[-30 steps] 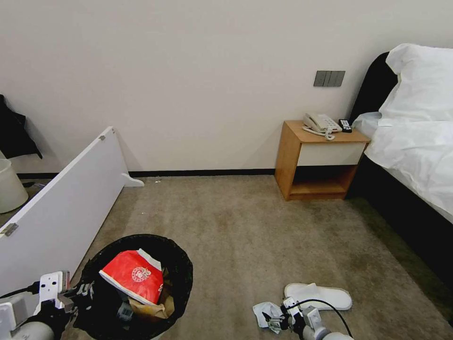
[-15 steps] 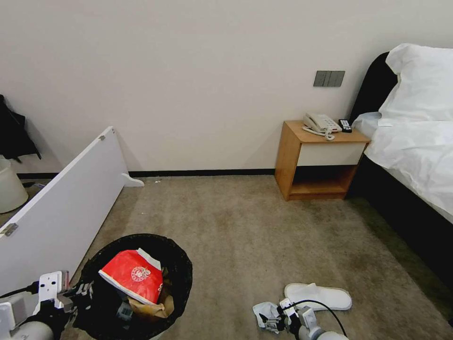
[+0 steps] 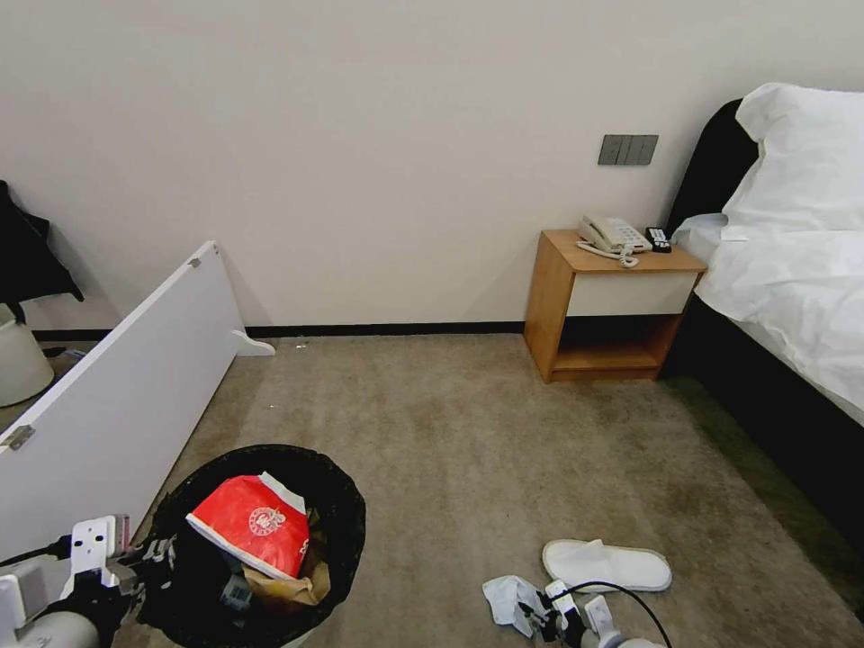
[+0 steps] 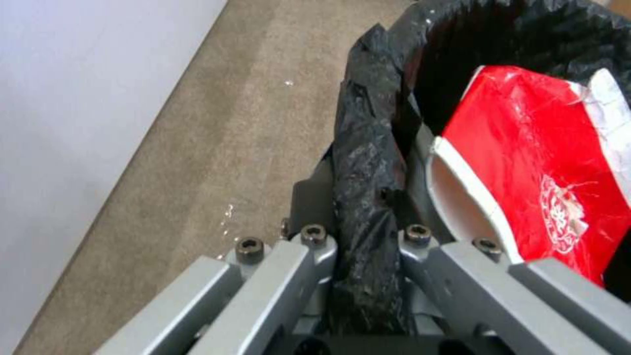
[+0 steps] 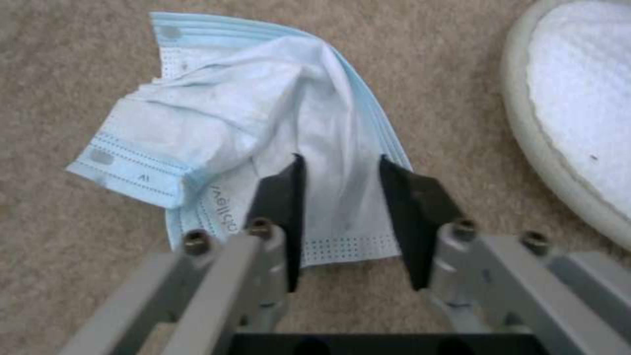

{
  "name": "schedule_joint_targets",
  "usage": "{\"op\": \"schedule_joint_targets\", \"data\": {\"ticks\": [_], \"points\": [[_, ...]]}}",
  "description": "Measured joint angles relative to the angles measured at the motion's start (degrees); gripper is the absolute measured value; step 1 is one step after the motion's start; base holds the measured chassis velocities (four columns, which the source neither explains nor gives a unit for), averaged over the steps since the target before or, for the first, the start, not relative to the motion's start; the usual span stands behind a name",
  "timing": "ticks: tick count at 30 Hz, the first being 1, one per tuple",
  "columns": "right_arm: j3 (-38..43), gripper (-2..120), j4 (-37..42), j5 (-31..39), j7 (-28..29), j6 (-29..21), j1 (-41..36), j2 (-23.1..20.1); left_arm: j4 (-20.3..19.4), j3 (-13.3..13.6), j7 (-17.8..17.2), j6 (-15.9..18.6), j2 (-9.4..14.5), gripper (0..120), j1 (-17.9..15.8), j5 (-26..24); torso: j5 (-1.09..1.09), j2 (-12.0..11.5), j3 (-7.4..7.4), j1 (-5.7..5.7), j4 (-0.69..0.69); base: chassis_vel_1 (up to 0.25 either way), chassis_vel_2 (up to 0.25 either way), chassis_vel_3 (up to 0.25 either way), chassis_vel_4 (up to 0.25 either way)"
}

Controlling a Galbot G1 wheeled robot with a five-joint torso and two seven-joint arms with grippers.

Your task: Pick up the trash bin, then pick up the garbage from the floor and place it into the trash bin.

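Two grippers are at work on the beige-brown short-pile carpet (image 3: 468, 450). Down at the robot's left, the left gripper (image 4: 360, 236) is clamped on the rim of the round trash bin (image 3: 346, 513) lined with a black plastic bag, its grey fingers pinching the folded bag edge between them. Inside that bin lies a red-and-white packet (image 3: 252, 526), resting over a crumpled brown paper bag (image 3: 292, 589).

Over on the right, the right gripper (image 5: 338, 197) sits low over the carpet with its two dark fingers (image 5: 283, 197) spread apart, straddling a crumpled white and pale-blue face mask (image 5: 263, 123) that lies flat on the floor. The finger pads stand on either side of the mask's middle fold, and whether they touch it I cannot tell. Just beside the mask, toward the bed, lies a white cloth slipper (image 3: 607, 565), sole down against the carpet.

Farther back, a wooden nightstand (image 3: 612, 306) stands against the wall, and a white board (image 3: 117, 396) leans along the left side.
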Motion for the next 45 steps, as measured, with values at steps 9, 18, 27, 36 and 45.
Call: {"op": "schedule_joint_targets", "data": {"ticks": [9,18,27,36,45], "points": [[0.25,0,-1.61,-0.01,-0.25,-0.03,0.51,0.73,0.0,-0.18,-0.03,0.0,-0.09,4,0.1,-0.19,0.0,0.0,0.0,0.0,0.0,0.0,0.0,0.0,0.0],[0.56,0,-2.48,0.25,-0.55,-0.05,1.78,0.86,0.0,-0.44,-0.12,-0.01,-0.06,4,0.13,-0.51,0.02,0.0,0.0,0.0,0.01,0.0,0.0,0.0,0.0],[3.18,0,5.84,0.21,-0.24,0.02,-0.66,-2.45,0.0,-0.22,-0.3,-0.01,0.14,4,-0.39,-0.54,0.02,0.0,0.01,0.0,0.0,0.0,0.0,0.0,0.0],[16.26,0,25.25,1.16,-0.17,1.15,-7.61,-7.79,0.56,1.5,-0.25,-0.02,0.92,4,-0.57,-0.55,-0.01,0.0,0.01,0.0,-0.01,0.0,0.0,0.0,0.0],[25.96,0,39.23,6.6,-1.13,2.29,-11.92,-10.98,1.78,3.89,-0.17,-0.02,1.92,4,-0.95,0.2,0.0,0.0,0.0,0.0,-0.01,0.0,0.0,0.0,0.0]]}}
